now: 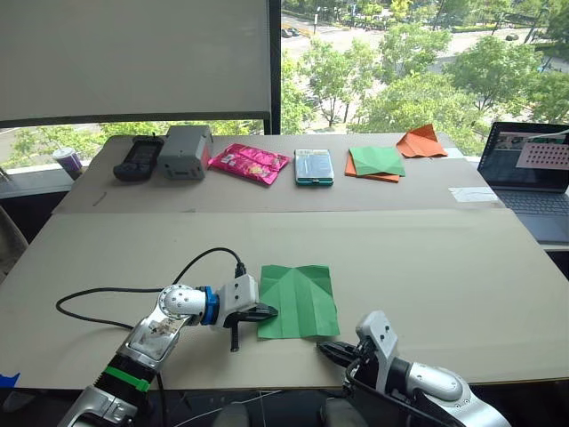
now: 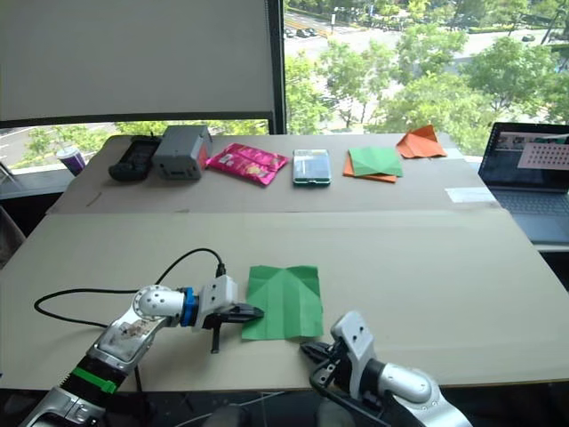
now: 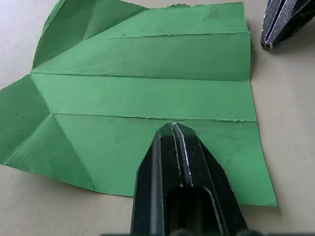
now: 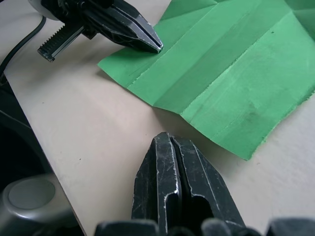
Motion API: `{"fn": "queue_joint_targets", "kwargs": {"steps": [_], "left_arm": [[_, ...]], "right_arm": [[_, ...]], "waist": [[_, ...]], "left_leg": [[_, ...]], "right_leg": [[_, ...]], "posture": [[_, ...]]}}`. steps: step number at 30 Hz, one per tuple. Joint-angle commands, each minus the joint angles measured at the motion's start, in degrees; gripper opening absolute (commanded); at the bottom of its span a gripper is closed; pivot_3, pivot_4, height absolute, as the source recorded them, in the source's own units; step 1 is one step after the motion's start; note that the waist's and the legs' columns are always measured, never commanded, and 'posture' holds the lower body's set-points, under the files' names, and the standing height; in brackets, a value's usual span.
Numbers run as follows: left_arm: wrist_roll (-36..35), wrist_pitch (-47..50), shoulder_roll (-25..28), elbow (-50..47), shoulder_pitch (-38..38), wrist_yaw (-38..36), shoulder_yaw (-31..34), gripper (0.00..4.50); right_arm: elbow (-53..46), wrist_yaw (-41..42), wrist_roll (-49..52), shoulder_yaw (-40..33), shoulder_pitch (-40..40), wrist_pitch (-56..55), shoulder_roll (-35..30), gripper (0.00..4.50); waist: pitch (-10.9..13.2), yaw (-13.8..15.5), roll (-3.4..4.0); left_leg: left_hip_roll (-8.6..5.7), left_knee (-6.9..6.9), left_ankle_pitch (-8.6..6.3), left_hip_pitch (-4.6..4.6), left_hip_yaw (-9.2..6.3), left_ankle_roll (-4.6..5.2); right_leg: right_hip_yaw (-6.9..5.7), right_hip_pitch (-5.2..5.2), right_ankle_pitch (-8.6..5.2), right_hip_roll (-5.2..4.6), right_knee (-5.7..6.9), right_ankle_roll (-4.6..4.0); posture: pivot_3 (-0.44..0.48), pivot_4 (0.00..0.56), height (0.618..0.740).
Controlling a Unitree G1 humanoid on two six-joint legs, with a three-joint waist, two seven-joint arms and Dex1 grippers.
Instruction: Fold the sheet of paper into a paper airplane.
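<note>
The sheet of paper (image 1: 300,301) is bright green and lies flat on the near table, between my two grippers. It has lengthwise creases and diagonal creases at its far end, so it is a flat sheet and not a paper airplane in shape. My left gripper (image 1: 269,311) is shut, its tips over the sheet's left edge (image 3: 147,98). My right gripper (image 1: 324,348) is also shut. It sits on the table just short of the sheet's near right corner (image 4: 241,142), apart from the paper.
Along the far table stand a black device (image 1: 138,157), a grey box (image 1: 185,151), a pink packet (image 1: 249,163), a teal box (image 1: 313,166), green-and-orange sheets (image 1: 375,163) and an orange paper plane (image 1: 420,142). A laptop (image 1: 532,173) is at the right. A black cable (image 1: 107,292) trails left of my left arm.
</note>
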Motion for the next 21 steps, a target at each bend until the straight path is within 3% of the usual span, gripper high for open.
{"fn": "queue_joint_targets", "kwargs": {"steps": [1, 11, 21], "left_arm": [[1.59, 0.84, 0.54, 1.96, 0.02, -1.11, -1.47, 0.0], [1.58, 0.37, 0.9, 2.61, -0.48, -2.04, -1.27, 0.0], [1.66, 0.3, 1.13, 2.52, -0.29, -1.86, -0.98, 0.0]], "right_arm": [[1.83, -2.48, -2.39, -2.72, 0.61, -3.95, 1.12, 0.02], [6.12, -4.98, -5.24, -3.21, 0.97, -12.81, 6.63, 0.02], [8.24, -2.19, -3.66, -0.94, -5.67, -12.5, 10.81, 0.02]], "waist": [[-0.01, 0.05, -0.04], [-0.04, 0.08, -0.03], [-0.18, 0.03, 0.25]], "left_leg": [[0.0, 0.0, 0.0, 0.0, 0.0, -0.01], [0.0, -0.01, 0.0, -0.06, 0.0, 0.0], [0.0, -0.03, 0.04, -0.18, 0.0, 0.08]], "right_leg": [[0.0, 0.0, 0.0, 0.0, 0.0, 0.0], [0.0, -0.05, 0.0, 0.0, 0.02, 0.0], [0.02, -0.2, 0.0, 0.02, 0.07, -0.01]], "posture": [[0.0, 0.15, 0.736], [0.0, 0.15, 0.736], [0.0, 0.15, 0.736]]}}
